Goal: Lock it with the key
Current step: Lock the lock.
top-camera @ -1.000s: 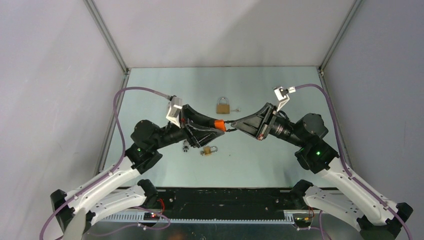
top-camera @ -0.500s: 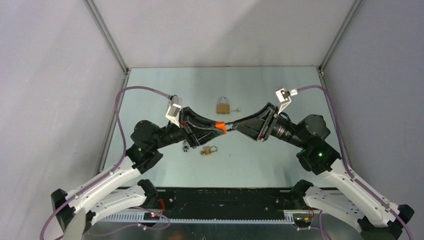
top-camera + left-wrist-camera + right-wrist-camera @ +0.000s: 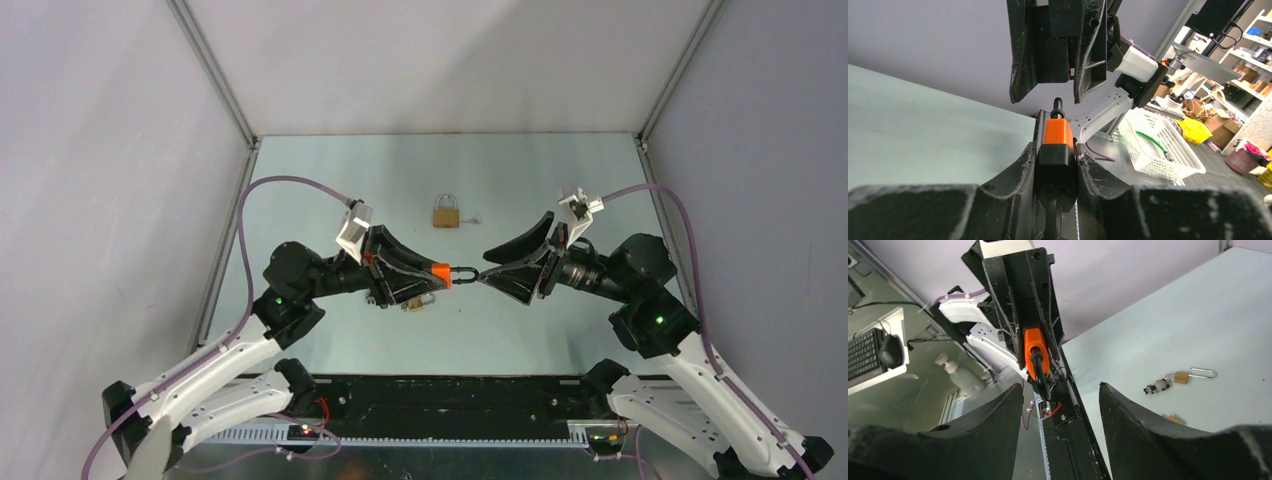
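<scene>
My left gripper (image 3: 438, 272) is shut on an orange and black padlock (image 3: 1058, 132), holding it above the table with its black shackle (image 3: 465, 272) pointing right. The right gripper (image 3: 492, 270) stands open facing it. Its fingertips (image 3: 1018, 97) flank the shackle's end without touching it. In the right wrist view the padlock (image 3: 1035, 352) sits beyond my spread right gripper (image 3: 1060, 387). A small silver key (image 3: 474, 218) lies beside a brass padlock (image 3: 445, 213) at the table's middle back.
A small brass padlock (image 3: 1179, 377) with an open shackle and a panda charm (image 3: 1158, 386) lies on the table under the left gripper. The arms' bases and a black rail (image 3: 450, 395) line the near edge. Grey walls close in both sides.
The right gripper has opened, let go of the shackle and drawn back to the right. The left gripper, still holding the padlock, has shifted slightly toward the near edge.
</scene>
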You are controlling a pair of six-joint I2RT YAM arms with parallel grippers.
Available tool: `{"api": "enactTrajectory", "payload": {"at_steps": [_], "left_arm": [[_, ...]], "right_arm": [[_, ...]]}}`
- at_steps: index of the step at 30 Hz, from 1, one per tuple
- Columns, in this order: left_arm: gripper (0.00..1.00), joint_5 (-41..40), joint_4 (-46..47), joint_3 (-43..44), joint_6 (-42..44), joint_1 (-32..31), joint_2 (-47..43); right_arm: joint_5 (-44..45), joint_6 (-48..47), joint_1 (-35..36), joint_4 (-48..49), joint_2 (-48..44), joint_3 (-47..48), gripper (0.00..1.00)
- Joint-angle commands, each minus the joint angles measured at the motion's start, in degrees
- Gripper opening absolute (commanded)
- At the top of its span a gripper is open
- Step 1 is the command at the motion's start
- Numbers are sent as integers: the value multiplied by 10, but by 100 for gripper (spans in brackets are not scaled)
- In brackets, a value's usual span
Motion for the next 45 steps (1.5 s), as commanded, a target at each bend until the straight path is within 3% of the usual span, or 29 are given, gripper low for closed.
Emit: {"api": "enactTrajectory", "payload": {"at_steps": [1, 10, 12, 17, 25, 45], "left_arm": [[0, 24, 21, 10, 14, 3, -17], [0, 19, 8, 14, 20, 3, -15], [0, 19, 8, 14, 20, 3, -14], [0, 17, 5, 14, 20, 3, -16], [0, 24, 4, 15, 7, -2, -3], [0, -9, -5, 28, 59, -33, 2]], "right_arm": [[-65, -13, 2, 56, 6, 21, 59], [-68, -39, 48, 58, 17, 20, 42], [-62, -44, 57, 57, 20, 23, 33], [-41, -47, 74, 49, 31, 29, 1], [37, -83, 128, 55, 45, 29, 0], [53, -38, 222, 130, 154, 28, 0]]}}
